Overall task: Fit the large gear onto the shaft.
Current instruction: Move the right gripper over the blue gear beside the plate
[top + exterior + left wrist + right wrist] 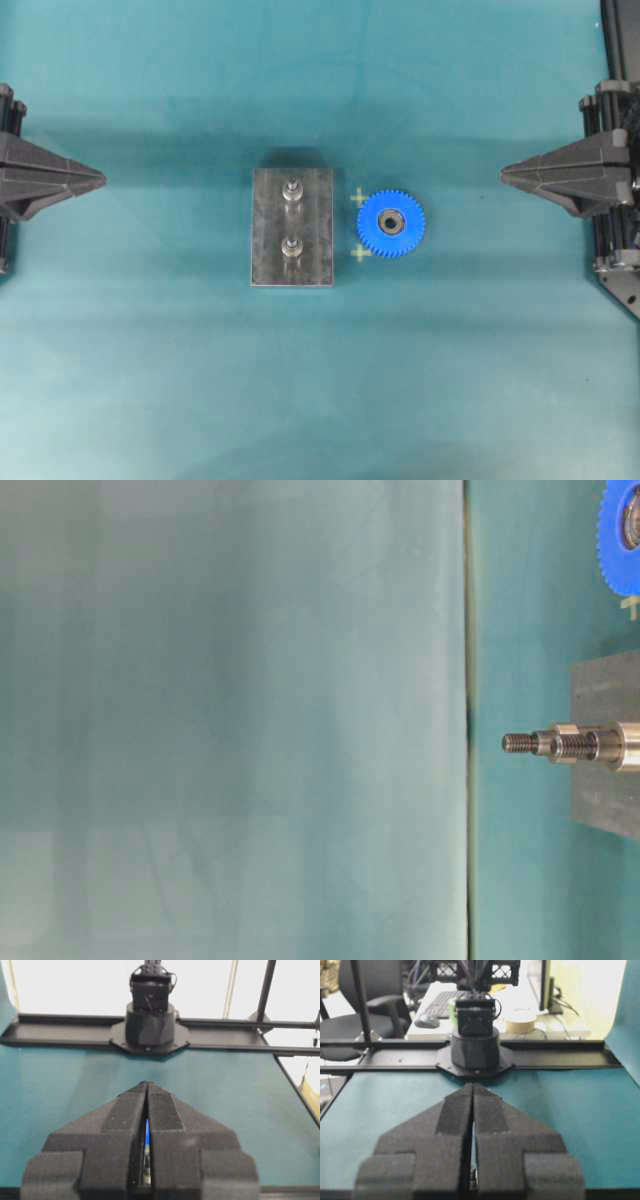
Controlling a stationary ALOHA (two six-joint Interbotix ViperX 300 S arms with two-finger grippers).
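Note:
The large gear (391,223) is a bright blue toothed wheel with a dark hub, lying flat on the teal mat just right of the grey plate (292,227). Two silvery upright pegs stand on that plate: one shaft (292,190) farther back, the other shaft (291,247) nearer the front. In the table-level view the shafts (560,744) overlap and the gear (622,532) shows at the top right. My left gripper (103,179) is shut and empty at the far left. Far right, my right gripper (503,176) is shut and empty. Both wrist views show the fingers (162,1112) (487,1115) pressed together.
Two small yellow cross marks (359,198) (360,252) sit on the mat between plate and gear. The opposite arm's base (149,1025) (475,1040) stands at the mat's far edge in each wrist view. A black frame rail (620,40) runs along the right side.

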